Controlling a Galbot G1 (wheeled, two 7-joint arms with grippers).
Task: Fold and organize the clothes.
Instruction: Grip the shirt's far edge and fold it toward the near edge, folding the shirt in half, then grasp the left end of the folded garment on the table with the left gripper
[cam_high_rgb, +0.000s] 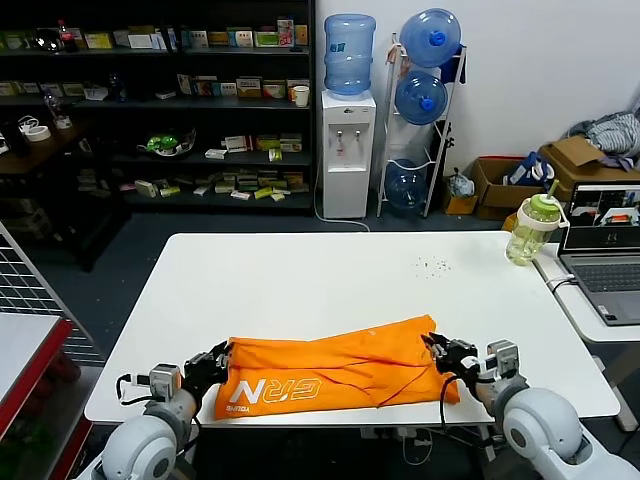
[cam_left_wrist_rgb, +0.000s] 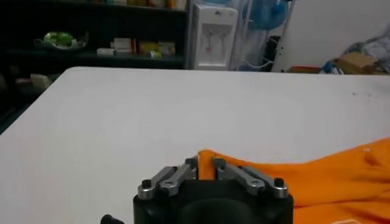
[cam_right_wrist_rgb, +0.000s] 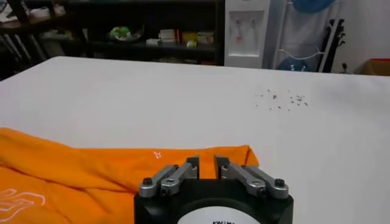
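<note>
orange T-shirt (cam_high_rgb: 335, 370) on table, left gripper (cam_high_rgb: 217, 361) and right gripper (cam_high_rgb: 437, 351) slightly open at its ends

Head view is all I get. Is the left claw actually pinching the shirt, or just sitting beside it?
Observer: Not pinching. In the left wrist view the left claw is slightly open at a raised fold of the shirt.
Operator: And the right one?
Observer: In its own wrist view the right claw is nearly closed at the shirt's edge; a thin gap shows, so I cannot confirm a pinch.
Operator: Any cloth bunched ahead of the right claw?
Observer: No. Past that edge the table is bare, apart from small dark specks farther out.
</note>
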